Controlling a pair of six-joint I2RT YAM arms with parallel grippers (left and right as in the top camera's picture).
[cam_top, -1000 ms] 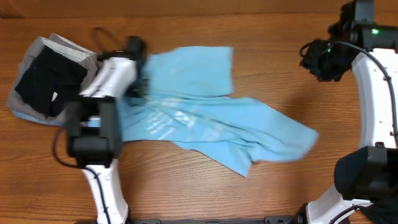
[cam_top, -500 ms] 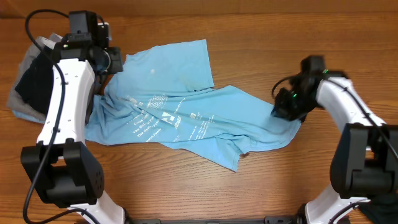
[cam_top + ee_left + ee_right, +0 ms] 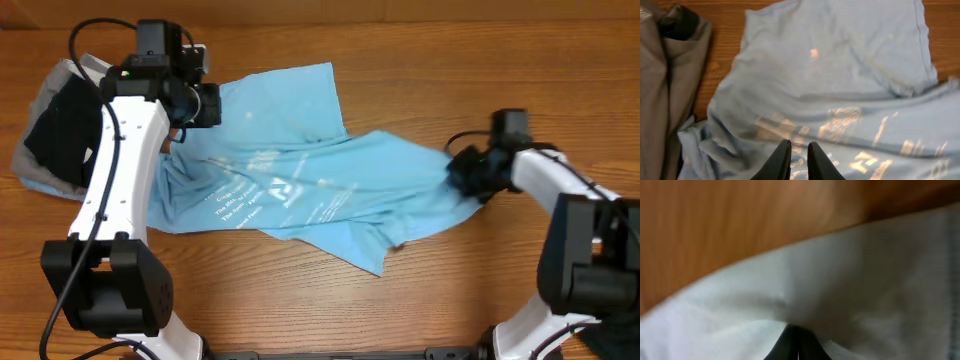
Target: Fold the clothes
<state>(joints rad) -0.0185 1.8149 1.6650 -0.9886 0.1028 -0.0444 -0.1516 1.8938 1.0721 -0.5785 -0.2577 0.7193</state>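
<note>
The light-blue T-shirt [image 3: 300, 190] lies crumpled across the middle of the table, its white lettering [image 3: 270, 195] facing up. My left gripper [image 3: 208, 103] sits at the shirt's upper left edge. In the left wrist view its fingers [image 3: 785, 160] stand almost together over the blue cloth [image 3: 840, 65], which lies well below them. My right gripper [image 3: 465, 172] is at the shirt's right end. In the right wrist view it [image 3: 797, 330] is shut, with pale fabric [image 3: 840, 280] bunched around the tips. The shirt lies in long creases between the two grippers.
A black garment [image 3: 60, 130] rests on a grey one [image 3: 30, 165] at the table's far left, and the grey cloth [image 3: 665, 90] borders the shirt in the left wrist view. Bare wood [image 3: 450, 60] shows at the back right and along the front.
My left gripper has risen above the shirt's upper left edge. The right gripper has closed on the shirt's right end.
</note>
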